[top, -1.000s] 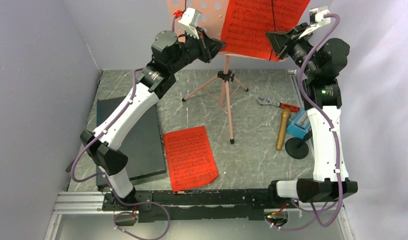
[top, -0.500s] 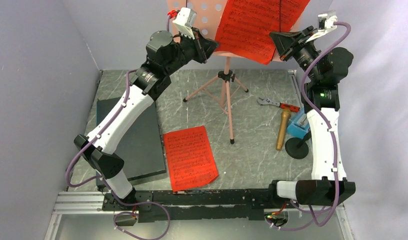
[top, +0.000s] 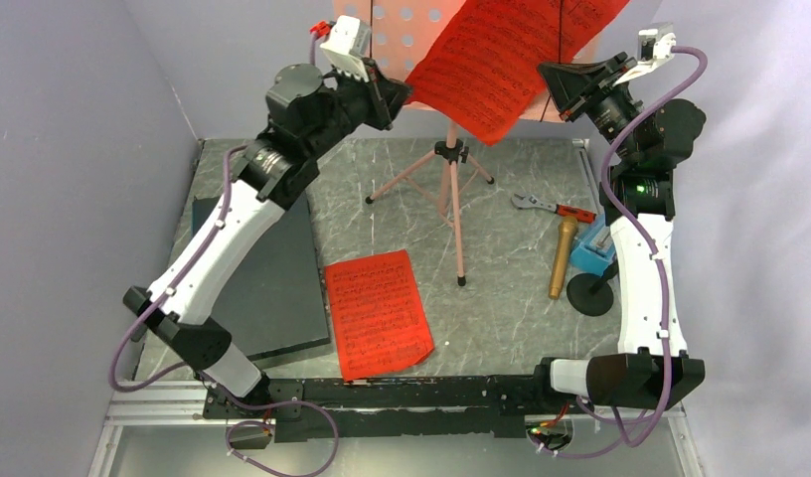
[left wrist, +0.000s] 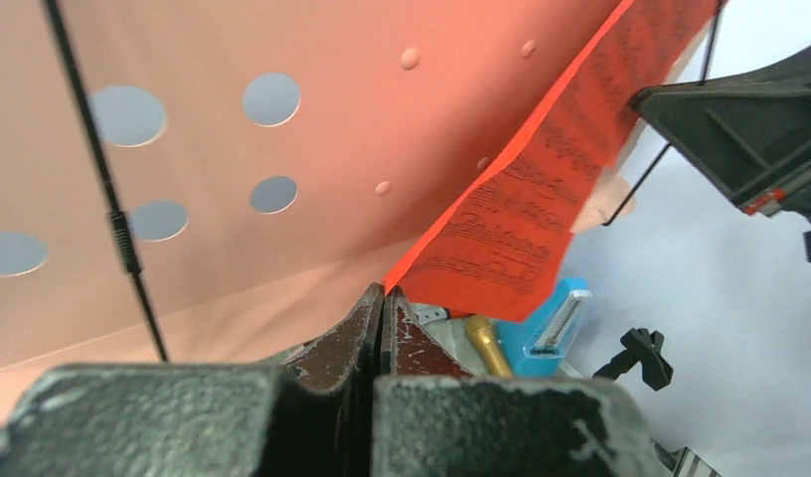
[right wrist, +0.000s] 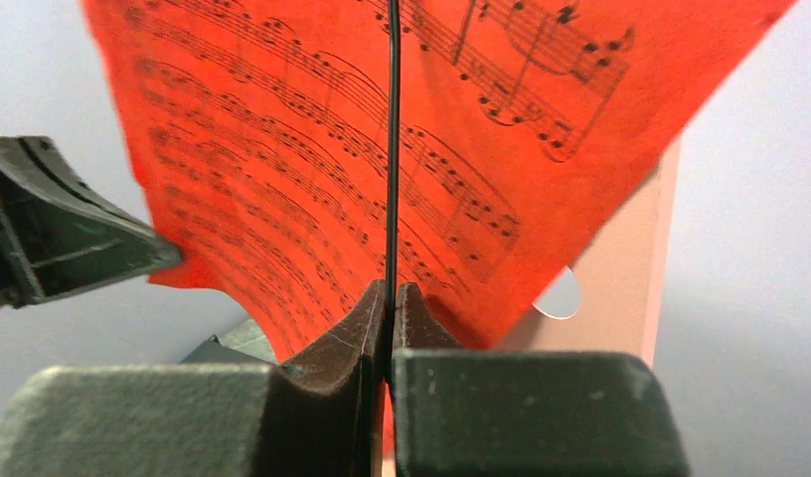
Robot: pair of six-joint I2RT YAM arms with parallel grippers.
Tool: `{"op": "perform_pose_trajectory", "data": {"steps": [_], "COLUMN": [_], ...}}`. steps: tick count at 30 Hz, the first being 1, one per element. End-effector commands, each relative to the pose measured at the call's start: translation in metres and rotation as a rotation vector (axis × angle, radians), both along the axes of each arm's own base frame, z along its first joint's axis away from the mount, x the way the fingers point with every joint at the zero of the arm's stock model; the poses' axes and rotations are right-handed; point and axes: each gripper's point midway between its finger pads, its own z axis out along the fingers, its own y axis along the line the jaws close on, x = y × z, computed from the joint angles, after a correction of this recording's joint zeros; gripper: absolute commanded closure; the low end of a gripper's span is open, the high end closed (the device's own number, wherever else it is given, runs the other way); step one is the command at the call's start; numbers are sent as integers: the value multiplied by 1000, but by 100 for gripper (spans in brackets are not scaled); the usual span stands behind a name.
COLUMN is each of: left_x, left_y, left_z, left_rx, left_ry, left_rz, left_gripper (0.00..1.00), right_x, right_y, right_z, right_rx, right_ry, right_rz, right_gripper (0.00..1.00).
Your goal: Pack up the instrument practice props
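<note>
While the left gripper (left wrist: 382, 298) is pinching the lower corner of one red sheet-music page (top: 491, 60) at the perforated desk of the pink music stand (top: 402, 18), the right gripper (right wrist: 391, 293) is holding its jaws pressed together on a thin black retaining wire (right wrist: 392, 149) crossing that page. Printed staves and notes are showing; no words are legible. A second red page (top: 379, 313) is lying flat before the stand's tripod. Right of the stand, one gold microphone (top: 562, 256), one blue metronome (top: 588, 250) and one red-handled wrench (top: 556, 208) are lying near together; one dark slab (top: 282, 278) is lying to its left.
</note>
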Motion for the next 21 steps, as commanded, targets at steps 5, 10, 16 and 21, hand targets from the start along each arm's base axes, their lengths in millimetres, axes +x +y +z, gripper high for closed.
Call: {"op": "perform_pose_trajectory", "data": {"steps": [5, 10, 16, 21], "left_x": [-46, -65, -92, -120], "left_y": [55, 85, 114, 140], "left_z": [31, 15, -12, -36], "left_rx": [42, 109, 182, 236], "left_ry": [-80, -52, 25, 132], "left_rz": [79, 142, 168, 191], "left_gripper": [97, 97, 97, 97], "right_x": [-28, -26, -22, -20], "right_y": [-1, -1, -4, -6], "right_z": [46, 43, 37, 34], "right_rx": [-1, 1, 0, -9], "right_ry": [-181, -167, -145, -132], "right_rz": [-5, -3, -18, -39], "right_gripper": [100, 100, 100, 97]}}
